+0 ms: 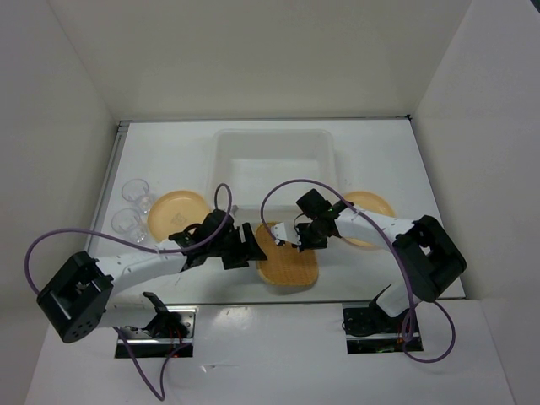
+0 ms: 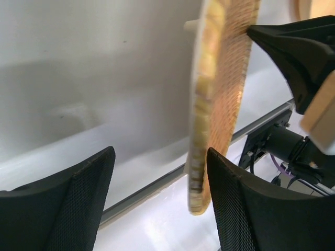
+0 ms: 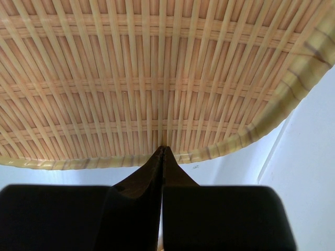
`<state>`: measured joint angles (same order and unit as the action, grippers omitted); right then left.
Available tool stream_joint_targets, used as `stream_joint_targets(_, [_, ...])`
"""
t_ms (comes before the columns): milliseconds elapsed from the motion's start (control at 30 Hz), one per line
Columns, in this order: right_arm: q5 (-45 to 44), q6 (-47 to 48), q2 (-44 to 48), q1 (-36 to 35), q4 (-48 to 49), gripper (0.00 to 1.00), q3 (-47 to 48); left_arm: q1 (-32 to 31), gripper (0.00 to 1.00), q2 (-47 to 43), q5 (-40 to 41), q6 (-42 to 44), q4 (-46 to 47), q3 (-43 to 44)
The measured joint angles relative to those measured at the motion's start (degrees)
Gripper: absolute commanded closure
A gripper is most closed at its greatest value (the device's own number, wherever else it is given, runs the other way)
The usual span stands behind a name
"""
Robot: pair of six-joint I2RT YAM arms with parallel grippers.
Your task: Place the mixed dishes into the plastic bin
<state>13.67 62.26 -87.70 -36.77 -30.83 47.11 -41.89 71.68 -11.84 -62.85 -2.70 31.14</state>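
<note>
Right pincer [image 3: 163, 152]: thin rim pinch on rounded-square woven wicker-brown tray [image 3: 157, 78]; you risk a slip
Left pincer [image 2: 159, 157]: wide, may bump it

Left gripper [image 2: 159, 157] spread open, right gripper [image 3: 162, 154] pinched closed

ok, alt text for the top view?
A woven tray sits at the near middle of the table, with the open left claw beside it and the shut right claw at its right rim. A white bin sits behind. A plate and two cups lie left, another plate right.
</note>
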Motion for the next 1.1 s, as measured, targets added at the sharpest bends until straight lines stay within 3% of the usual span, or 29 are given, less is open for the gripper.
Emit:
stream_joint_targets(267, [-0.1, 0.0, 0.0, 0.0, 0.0, 1.00, 0.0, -0.3, 0.23, 3.3, -0.5, 1.6, 1.0, 5.8])
stream_joint_targets(400, [-0.4, -0.2, 0.0, -0.4, 0.0, 1.00, 0.0, -0.6, 0.34, 8.3, -1.6, 2.9, 1.9, 8.7])
stream_joint_targets(433, [-0.4, -0.3, 0.0, -0.5, 0.0, 1.00, 0.0, -0.8, 0.39, 9.5, -1.9, 3.1, 2.0, 9.1])
stream_joint_targets(467, [-0.4, -0.4, 0.0, -0.5, 0.0, 1.00, 0.0, -1.0, 0.56, 10.3, -2.1, 3.1, 2.0, 9.3])
stream_joint_targets(567, [-0.8, -0.7, 0.0, -0.5, 0.1, 1.00, 0.0, -1.4, 0.83, 11.1, -2.3, 4.2, 1.9, 9.3])
stream_joint_targets(600, [-1.0, -0.9, 0.0, -0.5, 0.1, 1.00, 0.0, -1.4, 1.00, 11.1, -2.4, 4.0, 1.9, 9.3])
stream_joint_targets(867, [-1.1, -2.7, 0.3, -0.5, -0.5, 1.00, 0.2, -0.9, 1.00, 11.1, -2.2, 1.1, 1.8, 9.8])
stream_joint_targets(967, [1.4, -4.6, 1.5, 0.7, -3.2, 0.96, 1.1, -1.4, 1.00, 9.5, -2.2, 1.7, -0.7, 10.3])
stream_joint_targets(1100, [6.1, -9.3, 13.3, 5.3, -7.1, 0.74, 2.4, -1.9, 1.00, 3.0, -2.0, 3.1, -7.9, 11.7])
